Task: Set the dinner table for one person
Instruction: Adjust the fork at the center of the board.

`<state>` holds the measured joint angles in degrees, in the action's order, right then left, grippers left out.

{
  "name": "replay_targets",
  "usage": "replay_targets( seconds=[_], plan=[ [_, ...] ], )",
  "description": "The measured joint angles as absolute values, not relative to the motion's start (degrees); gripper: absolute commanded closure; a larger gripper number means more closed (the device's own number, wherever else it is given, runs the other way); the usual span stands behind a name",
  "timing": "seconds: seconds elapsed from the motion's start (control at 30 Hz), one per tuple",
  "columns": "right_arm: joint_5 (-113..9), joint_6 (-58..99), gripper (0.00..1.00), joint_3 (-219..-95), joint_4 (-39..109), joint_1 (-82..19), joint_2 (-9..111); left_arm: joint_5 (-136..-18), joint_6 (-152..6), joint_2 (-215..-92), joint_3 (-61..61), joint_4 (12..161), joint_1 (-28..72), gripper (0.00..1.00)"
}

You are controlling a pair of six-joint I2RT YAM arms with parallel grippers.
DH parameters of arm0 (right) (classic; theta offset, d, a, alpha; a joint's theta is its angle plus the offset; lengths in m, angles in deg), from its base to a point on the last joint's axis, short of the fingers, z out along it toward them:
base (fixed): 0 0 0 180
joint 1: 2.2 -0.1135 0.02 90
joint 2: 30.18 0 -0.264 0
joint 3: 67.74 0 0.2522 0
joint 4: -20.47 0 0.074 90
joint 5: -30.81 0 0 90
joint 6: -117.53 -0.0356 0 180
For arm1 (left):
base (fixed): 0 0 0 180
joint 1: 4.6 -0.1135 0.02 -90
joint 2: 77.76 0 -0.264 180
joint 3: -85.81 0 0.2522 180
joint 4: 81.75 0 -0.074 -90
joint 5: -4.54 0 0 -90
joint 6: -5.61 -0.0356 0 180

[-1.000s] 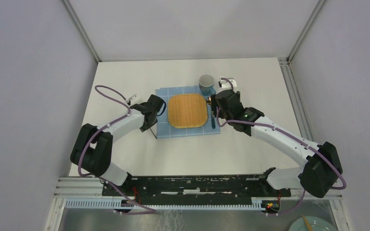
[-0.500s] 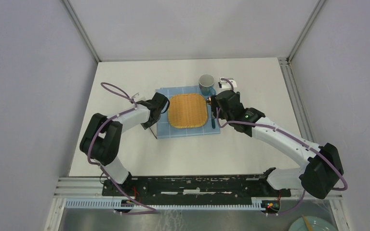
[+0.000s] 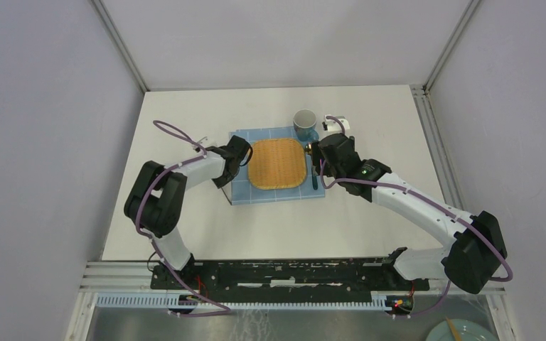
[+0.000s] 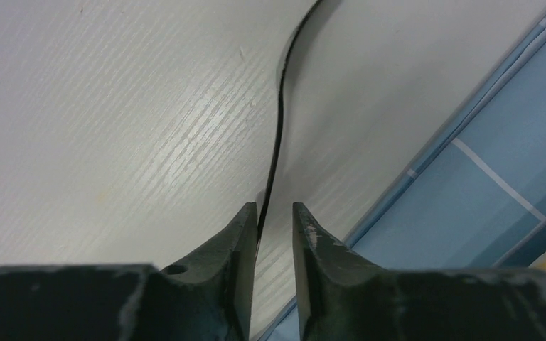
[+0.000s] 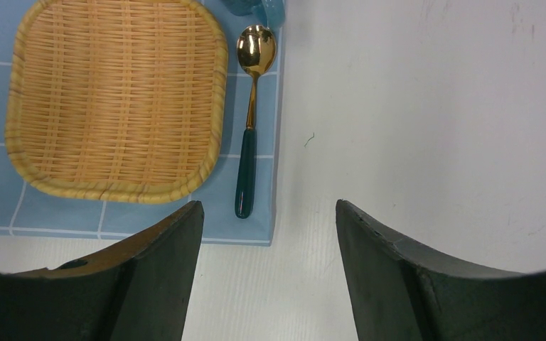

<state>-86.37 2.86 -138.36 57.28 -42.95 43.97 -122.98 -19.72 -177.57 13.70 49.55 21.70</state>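
Beside the blue cloth [image 4: 483, 163], left claw [image 4: 274, 207] narrowly open astride a thin dark strip [image 4: 281, 106]; right claw [image 5: 269, 204] wide open.

The top external camera is looking down from high behind the arm bases at 6 o'clock, taking in the whole bench [image 3: 291, 227]. The left wrist camera is skimming the bench closely past the left pincer [image 4: 274, 217], catching the blue checked cloth [image 4: 498, 163] at 4 o'clock; the right wrist camera is looking straight down from higher, sharing that cloth and the woven tray [image 5: 114, 99] with the overhead view.
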Motion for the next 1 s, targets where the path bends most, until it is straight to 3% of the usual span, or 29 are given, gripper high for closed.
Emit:
replay_targets(
  seconds=[0.13,0.3,1.0],
  plan=[
    [-86.3,2.9,0.26,-138.4,57.3,-42.9,44.0,-122.9,-19.4,-177.6,13.7,49.5,21.4,0.88],
    [-86.2,2.9,0.26,-138.4,57.3,-42.8,44.0,-123.0,-19.3,-177.6,13.7,49.5,21.3,0.98],
    [-85.7,1.8,0.26,-137.8,57.0,-42.6,45.5,-124.9,-34.2,-168.5,15.5,51.9,19.9,0.98]
  ],
)
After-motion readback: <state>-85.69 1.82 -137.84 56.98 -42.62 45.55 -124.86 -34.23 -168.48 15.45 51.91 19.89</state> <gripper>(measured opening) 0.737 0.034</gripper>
